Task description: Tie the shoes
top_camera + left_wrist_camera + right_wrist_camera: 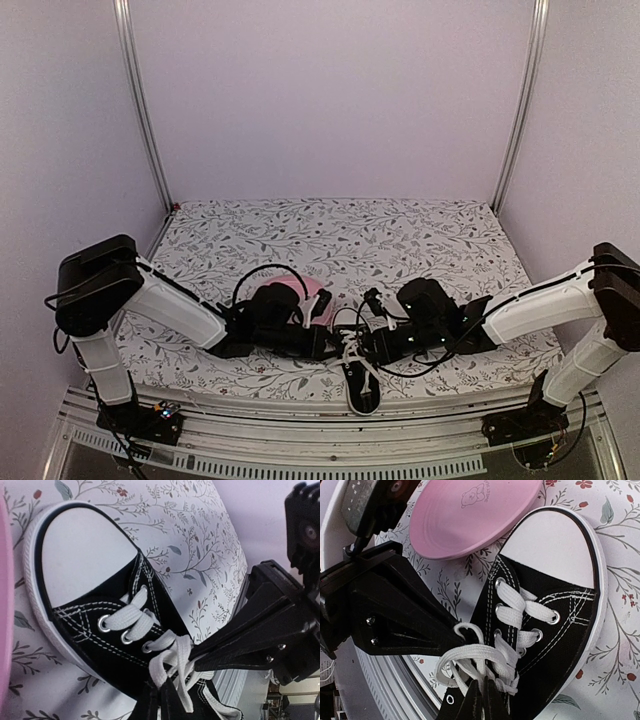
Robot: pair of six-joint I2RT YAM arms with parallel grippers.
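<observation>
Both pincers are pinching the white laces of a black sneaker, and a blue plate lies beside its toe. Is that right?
Not quite: the plate is pink, not blue, as the right wrist view shows. The left pincer and right pincer do pinch the white laces of the black sneaker.

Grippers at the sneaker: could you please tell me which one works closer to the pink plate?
The left gripper; the pink plate lies just behind its wrist, whereas the right gripper approaches from the sneaker's other side.

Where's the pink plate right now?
Top view: the pink plate lies left of centre on the floral table, partly behind the left arm, by the toe of the sneaker.
</observation>
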